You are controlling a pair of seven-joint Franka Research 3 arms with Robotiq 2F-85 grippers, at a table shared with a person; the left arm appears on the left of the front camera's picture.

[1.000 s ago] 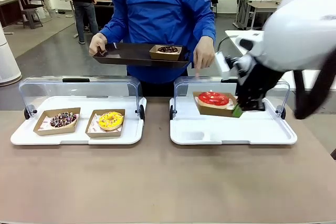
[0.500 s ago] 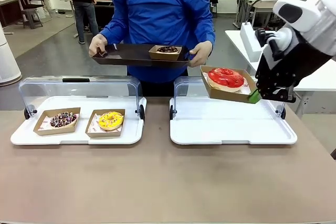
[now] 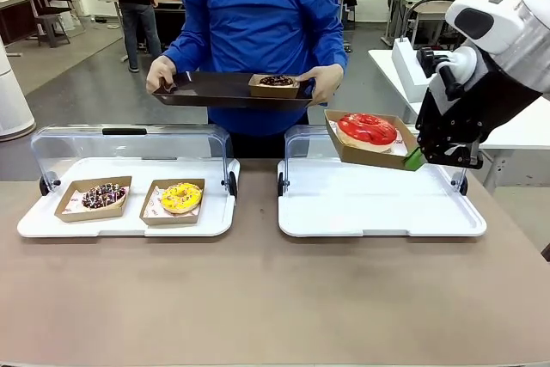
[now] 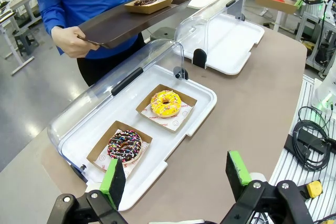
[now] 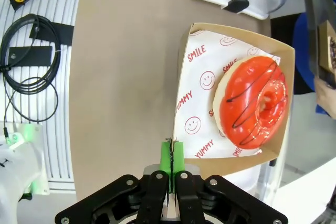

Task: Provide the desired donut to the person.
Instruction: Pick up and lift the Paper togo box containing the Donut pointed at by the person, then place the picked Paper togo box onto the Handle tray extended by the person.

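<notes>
Our left hand [image 4: 175, 170] hangs spread above the counter near its left edge, holding nothing. Our right hand [image 3: 415, 159] pinches the rim of the cardboard box [image 3: 369, 155], which is aloft and slightly tilted over the counter's far right edge. We should level the box, carry it slowly across, and set it on bare space of the dark tray [image 3: 206, 90] that the person [image 3: 258, 15] holds. The donut [image 3: 368, 129] inside has glossy red icing with thin dark lines, and we judge it could slide.

Person [image 3: 258, 15] cut off above the shoulders by the top edge; right arm [image 3: 507, 32] cropped at the right edge; liner print under yellow donut [image 3: 180, 197] illegible.
</notes>
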